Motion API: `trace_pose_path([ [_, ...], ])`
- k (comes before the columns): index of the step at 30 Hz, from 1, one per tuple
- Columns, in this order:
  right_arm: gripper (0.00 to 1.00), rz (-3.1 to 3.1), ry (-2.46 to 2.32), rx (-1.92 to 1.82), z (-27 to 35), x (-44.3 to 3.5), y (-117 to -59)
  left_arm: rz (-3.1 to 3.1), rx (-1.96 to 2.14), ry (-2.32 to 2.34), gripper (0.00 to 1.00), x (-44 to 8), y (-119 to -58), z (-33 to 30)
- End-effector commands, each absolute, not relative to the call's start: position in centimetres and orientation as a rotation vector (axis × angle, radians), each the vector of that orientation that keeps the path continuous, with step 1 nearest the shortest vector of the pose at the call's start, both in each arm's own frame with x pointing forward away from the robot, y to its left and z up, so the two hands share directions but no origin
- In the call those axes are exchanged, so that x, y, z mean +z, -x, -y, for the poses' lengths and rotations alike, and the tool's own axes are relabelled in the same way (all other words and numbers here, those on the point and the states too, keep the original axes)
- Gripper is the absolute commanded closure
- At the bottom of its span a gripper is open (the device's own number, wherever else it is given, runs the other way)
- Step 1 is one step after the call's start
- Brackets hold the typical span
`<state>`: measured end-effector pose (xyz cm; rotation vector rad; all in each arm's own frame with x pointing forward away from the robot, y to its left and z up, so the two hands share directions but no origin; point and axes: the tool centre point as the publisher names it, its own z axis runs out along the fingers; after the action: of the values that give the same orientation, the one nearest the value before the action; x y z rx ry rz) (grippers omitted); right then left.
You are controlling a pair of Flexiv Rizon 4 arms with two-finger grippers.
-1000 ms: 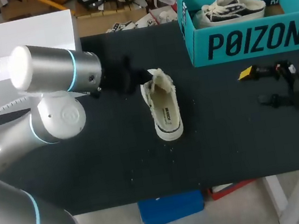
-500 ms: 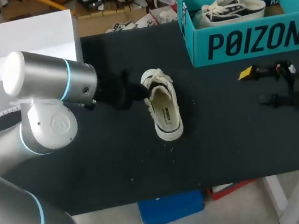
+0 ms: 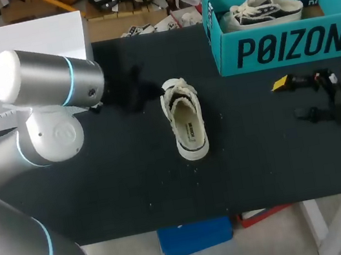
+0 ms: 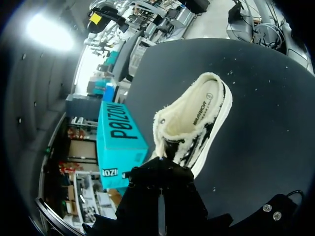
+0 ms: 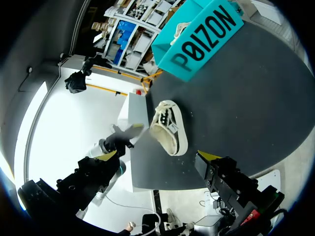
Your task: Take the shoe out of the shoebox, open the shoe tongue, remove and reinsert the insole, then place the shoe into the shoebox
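Cream shoe [image 3: 184, 122] centre of desk [image 3: 266, 151], teal shoebox [image 3: 288, 45] with second shoe [image 3: 265, 8] upper right, white box [image 3: 18, 41] upper left, left pincer [image 4: 160, 169] shut, right pincer [image 3: 289, 98] wide.

- shoe [image 3: 184, 120]: soft cloth, fluffy inside, smooth sole;
- shoebox [image 3: 288, 45]: smooth card, matt;
- table [image 3: 135, 192]: matt top, not shiny;
- left arm [image 3: 51, 82]: smooth, shiny metal

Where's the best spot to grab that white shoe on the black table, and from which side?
Probably the heel rim of the shoe, from straight above: one jaw inside the opening, one behind the heel. It stands on its sole, opening up, heel toward the near edge of the table, so that rim is exposed; the laces crowd the far end.
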<state>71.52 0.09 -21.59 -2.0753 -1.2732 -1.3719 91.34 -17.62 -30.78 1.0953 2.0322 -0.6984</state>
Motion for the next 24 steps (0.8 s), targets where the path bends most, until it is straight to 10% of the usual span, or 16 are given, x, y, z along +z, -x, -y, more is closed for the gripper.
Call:
trace_pose_path([
  [1,0.00,1.273,2.079,-1.369,-0.2,-21.6,-71.7,-2.040,-0.703,-1.115,1.00,-31.5,-92.8,19.8],
  [24,0.00,1.273,2.079,-1.369,-0.2,-21.6,-71.7,-2.113,-0.767,-1.236,1.00,-34.4,-89.2,20.8],
])
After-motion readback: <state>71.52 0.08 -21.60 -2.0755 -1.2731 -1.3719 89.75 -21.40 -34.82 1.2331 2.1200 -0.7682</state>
